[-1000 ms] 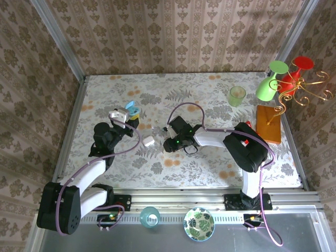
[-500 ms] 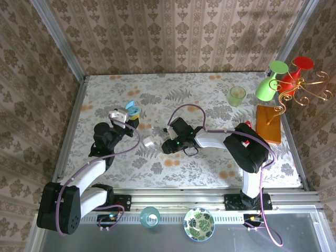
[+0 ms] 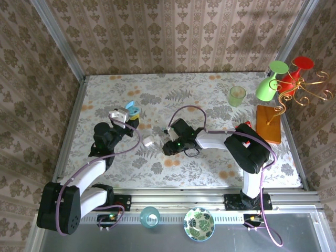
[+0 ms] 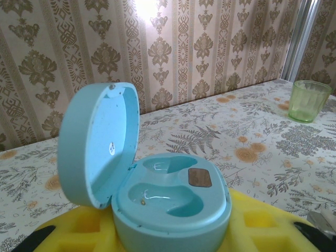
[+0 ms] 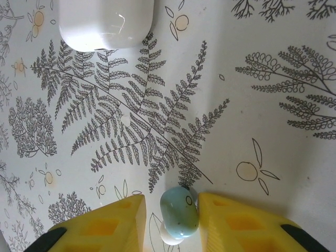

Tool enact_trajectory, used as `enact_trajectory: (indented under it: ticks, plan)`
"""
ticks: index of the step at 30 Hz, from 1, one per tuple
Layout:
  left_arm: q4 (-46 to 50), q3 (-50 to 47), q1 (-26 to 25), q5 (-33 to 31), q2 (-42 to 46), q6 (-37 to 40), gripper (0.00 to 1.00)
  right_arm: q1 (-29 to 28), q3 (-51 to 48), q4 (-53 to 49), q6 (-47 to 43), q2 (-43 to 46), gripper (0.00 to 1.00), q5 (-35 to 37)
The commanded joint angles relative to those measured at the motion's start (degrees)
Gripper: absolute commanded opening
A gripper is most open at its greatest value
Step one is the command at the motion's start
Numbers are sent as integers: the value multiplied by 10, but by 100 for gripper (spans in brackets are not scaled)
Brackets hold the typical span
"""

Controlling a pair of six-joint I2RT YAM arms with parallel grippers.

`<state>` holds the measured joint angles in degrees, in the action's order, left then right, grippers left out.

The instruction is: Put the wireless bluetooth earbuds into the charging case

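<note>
Here, the right gripper [image 5: 170, 223] straddles an earbud [image 5: 179, 211], lower centre of its wrist view.
Jaws slightly spread, one side clear of it: closing gently and centred looks best before lifting. The left gripper [image 4: 169, 237] clamps the open teal charging case [image 4: 173, 197], wells empty.

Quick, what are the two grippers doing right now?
Left gripper: closed, holding the open teal case.
Right gripper: jaws flank an earbud; grip cannot be told.
</note>
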<state>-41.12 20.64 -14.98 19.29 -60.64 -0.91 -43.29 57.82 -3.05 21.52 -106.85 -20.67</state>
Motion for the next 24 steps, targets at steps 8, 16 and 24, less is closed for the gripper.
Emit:
enact_trajectory:
  ticks: [8,16,24]
  plan:
    - [-11,6,-5,11,3,-9,22,-3,-7,-13,15,15,23,-4]
    - [-10,8,-8,14,3,-6,23,-4,-3,-53,16,47,15,88]
    - [4,14,-14,15,3,6,22,-15,26,-181,63,102,17,354]
